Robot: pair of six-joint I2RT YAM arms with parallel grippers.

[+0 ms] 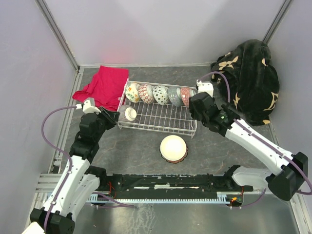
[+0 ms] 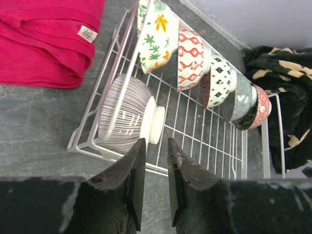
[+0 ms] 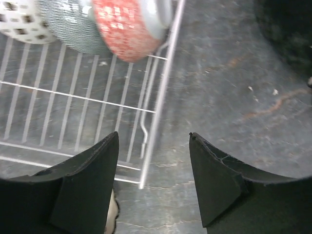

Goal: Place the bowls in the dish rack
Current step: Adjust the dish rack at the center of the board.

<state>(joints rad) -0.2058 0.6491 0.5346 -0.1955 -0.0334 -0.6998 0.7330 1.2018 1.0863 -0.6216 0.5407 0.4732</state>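
The white wire dish rack (image 1: 161,119) stands mid-table. Several patterned bowls (image 1: 160,95) stand on edge in its back row. A purple-striped bowl (image 1: 129,113) lies on its side in the rack's front left corner, and it also shows in the left wrist view (image 2: 124,117). A cream bowl (image 1: 173,147) sits upright on the table in front of the rack. My left gripper (image 2: 153,146) is just short of the striped bowl's foot, jaws slightly apart and empty. My right gripper (image 3: 153,139) is wide open and empty over the rack's right edge (image 3: 163,92), below the red bowl (image 3: 126,29).
A red cloth (image 1: 105,87) lies left of the rack and shows in the left wrist view (image 2: 44,39). A black patterned blanket (image 1: 251,80) is heaped at the back right. Grey walls enclose the table on three sides.
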